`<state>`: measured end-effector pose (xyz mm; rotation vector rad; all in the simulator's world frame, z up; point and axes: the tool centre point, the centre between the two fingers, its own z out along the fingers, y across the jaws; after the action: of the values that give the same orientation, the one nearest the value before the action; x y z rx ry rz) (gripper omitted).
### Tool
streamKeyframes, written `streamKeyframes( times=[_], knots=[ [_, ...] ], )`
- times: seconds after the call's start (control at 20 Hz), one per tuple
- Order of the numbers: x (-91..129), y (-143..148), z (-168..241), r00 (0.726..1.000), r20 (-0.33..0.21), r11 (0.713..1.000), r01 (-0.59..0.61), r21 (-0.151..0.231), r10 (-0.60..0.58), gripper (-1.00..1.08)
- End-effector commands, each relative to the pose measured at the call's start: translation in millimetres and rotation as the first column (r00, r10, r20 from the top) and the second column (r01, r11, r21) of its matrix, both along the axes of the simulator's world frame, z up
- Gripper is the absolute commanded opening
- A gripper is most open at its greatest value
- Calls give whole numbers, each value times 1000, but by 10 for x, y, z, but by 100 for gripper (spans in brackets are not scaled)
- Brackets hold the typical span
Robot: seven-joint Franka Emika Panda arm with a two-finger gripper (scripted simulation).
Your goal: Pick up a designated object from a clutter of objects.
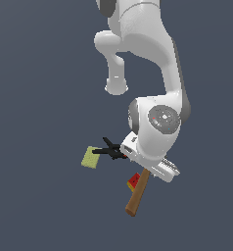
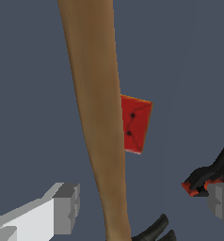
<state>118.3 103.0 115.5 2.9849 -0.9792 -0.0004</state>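
Long brown wooden-handled claw hammer [image 2: 96, 117] lies flat on the dark surface. In the wrist view its handle runs straight through the gap between the two grey fingertips [image 2: 67, 209], crossing the closing line roughly square. Gripper [image 2: 144, 207] is spread wide, holding nothing, and no pad touches the wood. The shaft sits nearer one finger than the other, so I'd judge it off-centre. Small red cube [image 2: 135, 123] sits just beside the handle; black clamp with red tips [image 2: 210, 176] lies by the far finger. In the exterior view the head is hidden under the wrist.
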Motion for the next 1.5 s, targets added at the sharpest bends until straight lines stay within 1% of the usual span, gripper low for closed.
streamKeyframes(
  times=[0.0,0.25,0.7,0.95,1.0,1.45],
  knots=[
    [6,8,-17,1000,0,1000,6,0,-6,100],
    [0,4,-75,1000,0,1000,3,0,-3,100],
    [-9,4,-485,1000,0,1000,6,0,-6,100],
    [5,8,-518,1000,0,1000,6,0,-6,100],
    [5,8,-518,1000,0,1000,6,0,-6,-100],
    [5,8,-518,1000,0,1000,6,0,-6,-100]
  ],
)
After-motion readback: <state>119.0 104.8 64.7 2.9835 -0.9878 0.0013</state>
